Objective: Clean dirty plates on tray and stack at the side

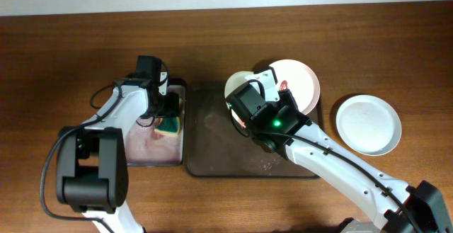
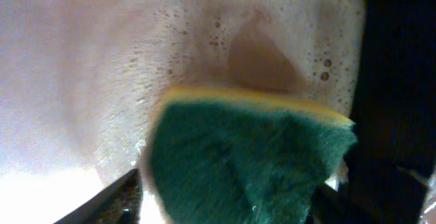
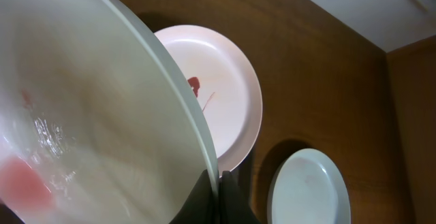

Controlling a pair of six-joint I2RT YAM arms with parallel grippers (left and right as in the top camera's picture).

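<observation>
My right gripper (image 1: 245, 98) (image 3: 219, 191) is shut on the rim of a white plate (image 1: 236, 86) (image 3: 102, 115). It holds the plate tilted above the dark brown tray (image 1: 212, 144), and red sauce smears show on the plate. A second white plate (image 1: 301, 83) (image 3: 221, 94) with a red squiggle lies at the tray's far right corner. A pale plate (image 1: 368, 124) (image 3: 310, 190) lies on the bare tabletop to the right of the tray. My left gripper (image 1: 167, 114) (image 2: 225, 207) is closing on a green-yellow sponge (image 1: 170, 125) (image 2: 245, 163) over the basin.
A black basin (image 1: 152, 161) with pinkish foamy liquid (image 2: 102, 67) stands left of the tray. Bare wood tabletop (image 1: 396, 56) surrounds the tray and the pale plate.
</observation>
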